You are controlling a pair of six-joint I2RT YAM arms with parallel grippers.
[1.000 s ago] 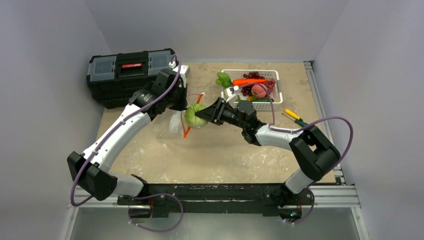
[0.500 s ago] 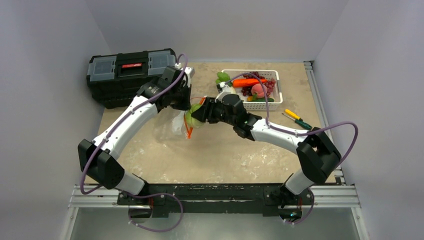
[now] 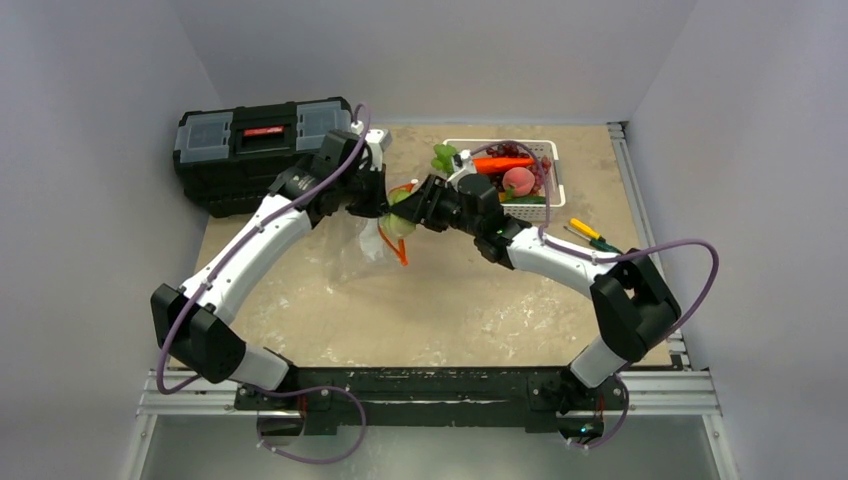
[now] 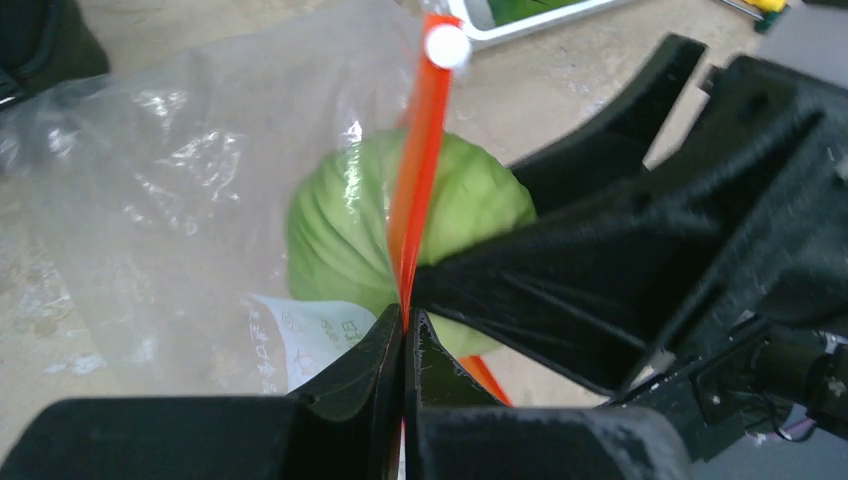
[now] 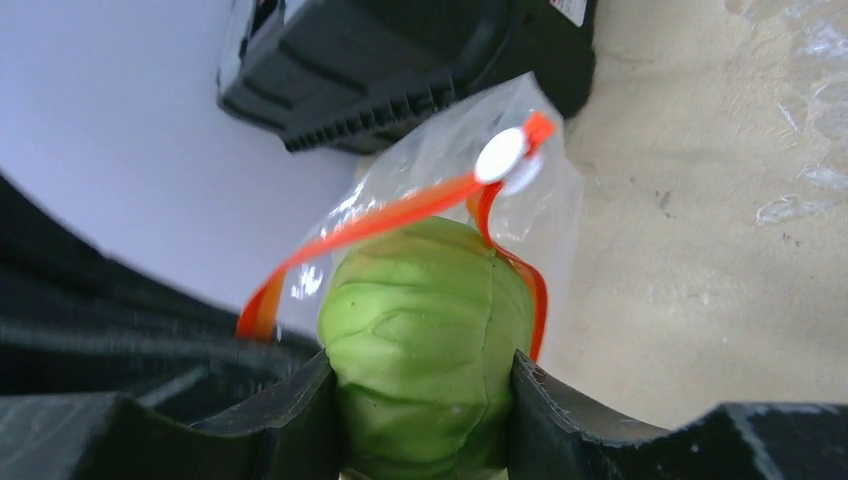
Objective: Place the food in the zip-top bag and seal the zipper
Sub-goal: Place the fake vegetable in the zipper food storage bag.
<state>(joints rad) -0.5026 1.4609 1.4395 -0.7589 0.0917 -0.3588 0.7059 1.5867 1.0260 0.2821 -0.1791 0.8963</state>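
Just at bag mouth (image 4: 418, 180): green veg (image 5: 425, 330)

My top camera sits high above and behind my two arm bases. It looks down and forward over the whole worktop (image 3: 450, 310) from far off. My left wrist camera rides just behind my left tool (image 4: 403, 325) and looks along it from very near, out towards the white basket (image 4: 520, 20). My right wrist camera looks along my right tool (image 5: 420, 395) the opposite way, towards the black toolbox (image 5: 400, 60), equally near. Both wrist views share the green leafy piece (image 5: 425, 320) and the zipper (image 5: 390, 215), seen from opposite sides. The top view shows that same spot small, towards the far side.
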